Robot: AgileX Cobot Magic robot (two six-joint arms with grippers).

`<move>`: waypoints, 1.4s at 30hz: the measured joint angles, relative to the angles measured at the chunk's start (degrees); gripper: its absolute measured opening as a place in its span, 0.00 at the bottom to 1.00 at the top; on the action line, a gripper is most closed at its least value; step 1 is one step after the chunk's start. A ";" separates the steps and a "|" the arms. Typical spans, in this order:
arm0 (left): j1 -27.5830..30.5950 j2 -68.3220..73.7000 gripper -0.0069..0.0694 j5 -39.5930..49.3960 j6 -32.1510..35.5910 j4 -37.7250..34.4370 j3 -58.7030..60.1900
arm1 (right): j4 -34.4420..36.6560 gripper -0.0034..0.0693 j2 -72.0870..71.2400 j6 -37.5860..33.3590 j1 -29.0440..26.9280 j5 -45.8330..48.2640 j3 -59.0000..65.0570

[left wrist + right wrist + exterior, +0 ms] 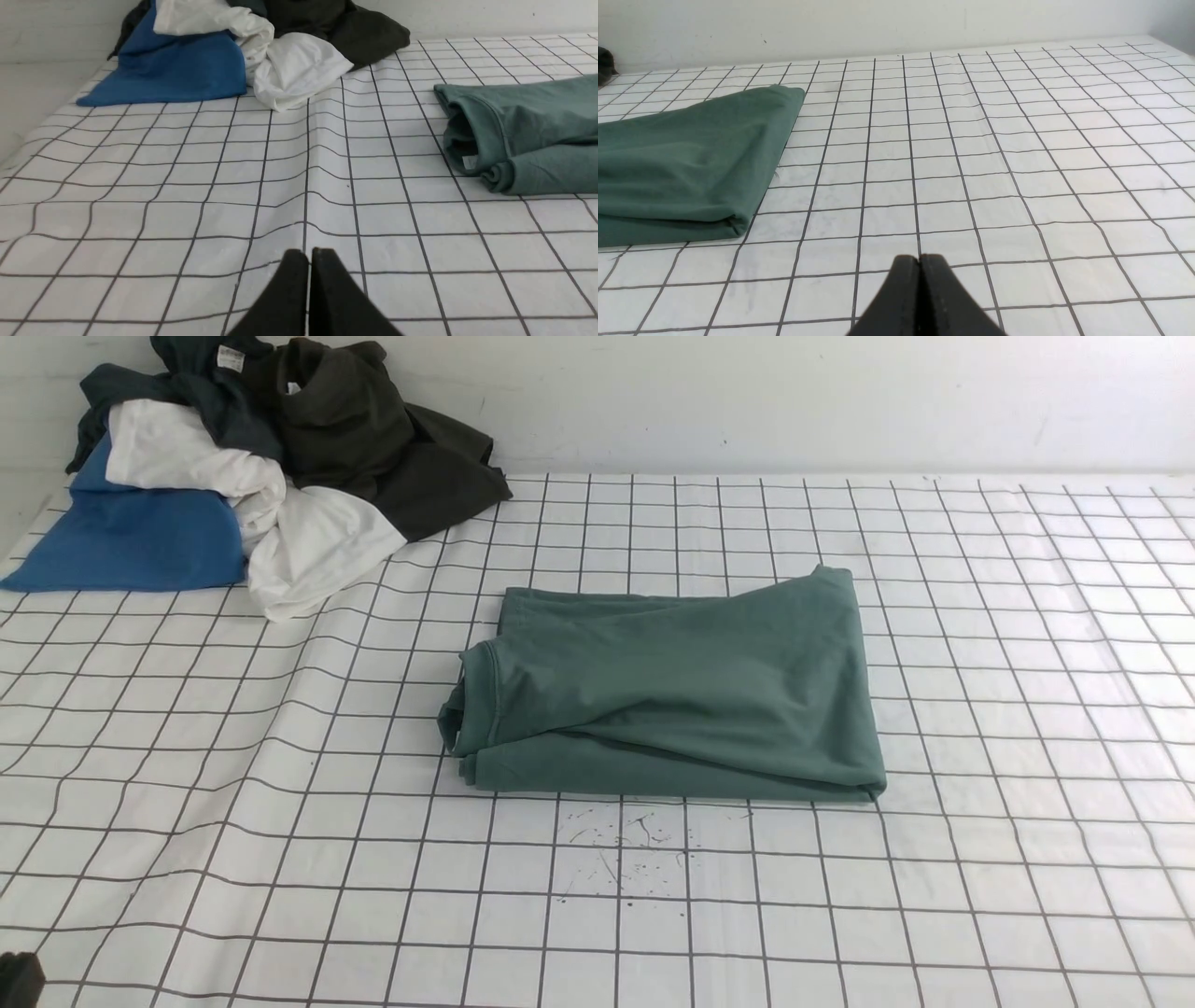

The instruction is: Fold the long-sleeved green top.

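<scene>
The green long-sleeved top (672, 691) lies folded into a thick rectangle at the middle of the gridded table, its neck opening at the left end. The left wrist view shows that neck end (518, 135) with a small white label inside. Its smooth folded right end (686, 158) fills the right wrist view's side. My left gripper (308, 254) hovers shut over bare cloth, well short of the top and holding nothing. My right gripper (919, 259) is also shut and empty, off to the top's right. Only a dark corner (19, 978) of the left arm shows in the front view.
A heap of clothes sits at the back left corner: a bright blue garment (131, 537), a white one (299, 537) and a dark olive-black one (373, 439). The white gridded tablecloth (1008, 709) is wrinkled on the left. A white wall runs along the back.
</scene>
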 joint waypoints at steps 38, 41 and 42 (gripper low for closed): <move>-0.30 0.00 0.08 4.36 2.62 -0.12 -0.10 | 0.02 0.03 0.00 0.19 0.00 0.00 0.00; -0.30 0.00 0.08 4.36 2.62 -0.12 -0.10 | 0.02 0.03 0.00 0.19 0.00 0.00 0.00; -0.30 0.00 0.08 4.36 2.62 -0.12 -0.10 | 0.02 0.03 0.00 0.19 0.00 0.00 0.00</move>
